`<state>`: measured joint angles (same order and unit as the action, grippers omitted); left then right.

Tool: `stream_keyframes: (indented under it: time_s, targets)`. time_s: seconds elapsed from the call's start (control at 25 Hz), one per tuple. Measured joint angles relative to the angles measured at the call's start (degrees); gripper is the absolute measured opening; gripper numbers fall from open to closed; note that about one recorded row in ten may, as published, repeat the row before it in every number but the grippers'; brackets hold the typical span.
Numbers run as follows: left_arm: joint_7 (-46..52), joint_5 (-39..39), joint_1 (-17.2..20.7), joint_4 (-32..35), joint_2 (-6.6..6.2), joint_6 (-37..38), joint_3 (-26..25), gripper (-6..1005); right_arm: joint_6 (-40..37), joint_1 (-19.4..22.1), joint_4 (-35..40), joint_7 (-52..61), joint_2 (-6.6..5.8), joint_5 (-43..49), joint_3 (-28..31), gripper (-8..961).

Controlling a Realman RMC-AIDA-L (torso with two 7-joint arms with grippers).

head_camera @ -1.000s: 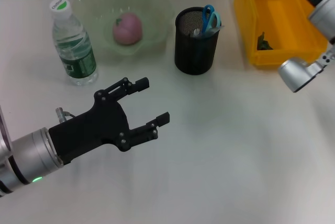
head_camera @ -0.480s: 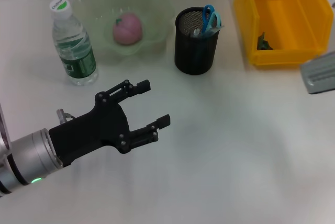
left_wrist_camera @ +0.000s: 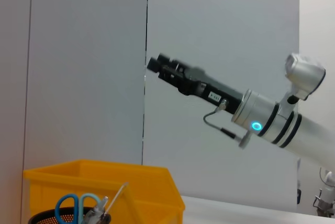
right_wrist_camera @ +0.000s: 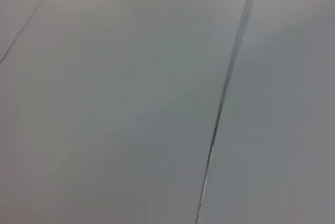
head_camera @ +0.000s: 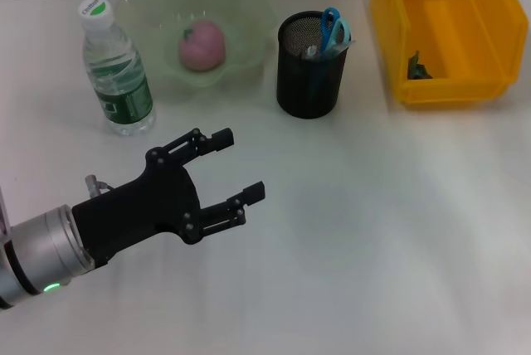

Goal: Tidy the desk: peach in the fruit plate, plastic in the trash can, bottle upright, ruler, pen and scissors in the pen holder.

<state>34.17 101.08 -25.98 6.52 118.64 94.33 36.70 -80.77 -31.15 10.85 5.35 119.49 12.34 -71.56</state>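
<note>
The white desk (head_camera: pixel 398 230) carries everything, and its near half lies bare apart from the robot's own arm. Far right sits the yellow trash can (head_camera: pixel 465 81), with a small dark scrap of plastic (head_camera: pixel 417 67) down in its near corner. Far left of centre is the pale green fruit plate (head_camera: pixel 149 7), the pink peach (head_camera: pixel 203 46) resting in its middle. Between plate and can stands the black mesh pen holder (head_camera: pixel 309 81), blue-handled scissors (head_camera: pixel 331 27) poking out of its top with what looks like a pen or ruler beside them (too crowded to tell apart). At the far left the water bottle (head_camera: pixel 116 73) stands upright on its base, cap on, just beside the plate.

The left gripper (head_camera: pixel 235 167) hovers over the near-left desk, fingers spread apart and nothing between them. The right gripper (left_wrist_camera: pixel 157 64) is out of the head view; the left wrist view shows it raised high against the wall, and I cannot tell how it is set.

By my reading every item is already in place, so the tidying looks finished. The next move brings the right arm back over the yellow trash can, while the left arm stays about where it is, without touching the bottle
</note>
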Motion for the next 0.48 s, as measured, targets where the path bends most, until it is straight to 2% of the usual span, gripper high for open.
stream_keyframes:
  time_s: [0.04, 0.12, 0.16, 0.28, 0.32, 0.36, 0.48]
  targets:
    - [0.0, 0.0, 0.0, 0.0, 0.00, 0.0, 0.0, 797, 0.0, 0.0, 0.0, 0.0, 0.00, 0.0, 0.0, 550]
    - [0.7, 0.1, -0.2, 0.3, -0.13, 0.0, 0.6, 797, 3.0, -0.2, 0.0, 11.0, -0.26, 0.2, -2.0, 563]
    - [0.7, 0.1, -0.2, 0.3, -0.13, 0.0, 0.6, 797, 3.0, -0.2, 0.0, 11.0, -0.26, 0.2, -2.0, 570]
    - [2.8, 0.2, -0.5, 1.7, -0.25, 0.1, 1.4, 797, 3.9, 0.0, 0.5, 22.2, -0.83, 1.3, -4.6, 590]
    - [4.1, 0.3, -0.5, 2.8, -0.22, -0.1, 2.1, 797, 1.8, 0.7, 0.8, 29.4, -1.46, 4.4, -5.7, 597]
    - [4.1, 0.3, -0.5, 2.8, -0.22, -0.1, 2.1, 797, 1.8, 0.7, 0.8, 29.4, -1.46, 4.4, -5.7, 604]
    - [6.2, 0.7, -0.7, 4.1, -0.23, -1.3, 3.8, 797, -3.4, 2.4, 1.5, 39.1, -2.20, 11.1, -6.0, 624]
